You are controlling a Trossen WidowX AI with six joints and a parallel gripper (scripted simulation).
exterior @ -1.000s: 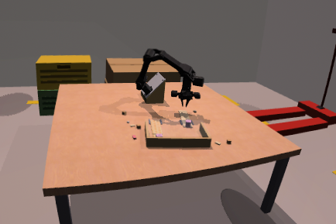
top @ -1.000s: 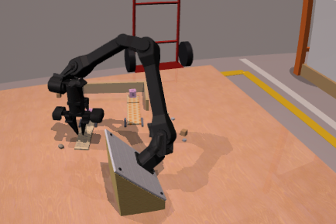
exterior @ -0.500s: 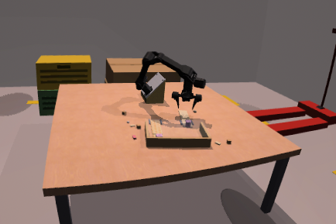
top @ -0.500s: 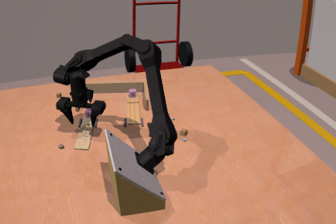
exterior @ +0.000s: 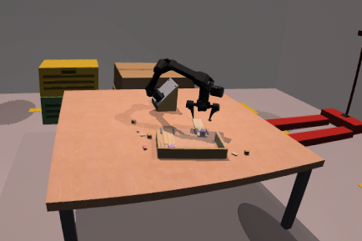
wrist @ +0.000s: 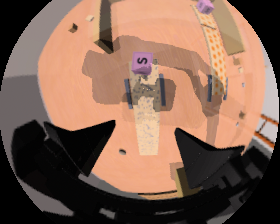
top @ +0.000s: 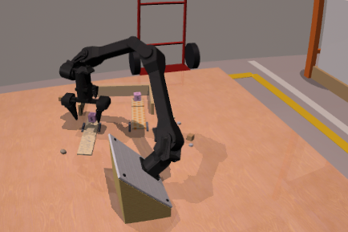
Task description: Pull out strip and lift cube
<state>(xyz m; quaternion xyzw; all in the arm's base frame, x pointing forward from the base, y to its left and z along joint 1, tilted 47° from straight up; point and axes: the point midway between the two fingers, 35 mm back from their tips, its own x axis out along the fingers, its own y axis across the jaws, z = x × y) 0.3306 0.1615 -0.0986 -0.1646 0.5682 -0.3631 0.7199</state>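
Observation:
My gripper (top: 87, 120) (exterior: 201, 119) (wrist: 145, 127) is open and empty, above the speckled strip. The speckled strip (top: 87, 144) (exterior: 198, 123) (wrist: 148, 135) lies flat between two short dark rails and shows no break. A purple cube (top: 92, 117) (exterior: 203, 133) (wrist: 142, 62) marked S sits on its far end, lower than the fingers and ahead of them in the wrist view. The orange-dotted strip (top: 139, 116) (wrist: 217, 55) lies between its own rails, with a dark line across it near its far end. Another purple cube (top: 137, 96) (exterior: 171, 145) (wrist: 204, 6) sits there; its mark is hard to read.
A low wooden wall (top: 123, 91) (exterior: 192, 153) runs behind both strips, with side walls at its ends. A grey pebble (top: 63, 151) (wrist: 122, 151) lies beside the speckled strip. A small brown block (top: 190, 136) lies right of the arm, and another (exterior: 246, 153) outside the walls.

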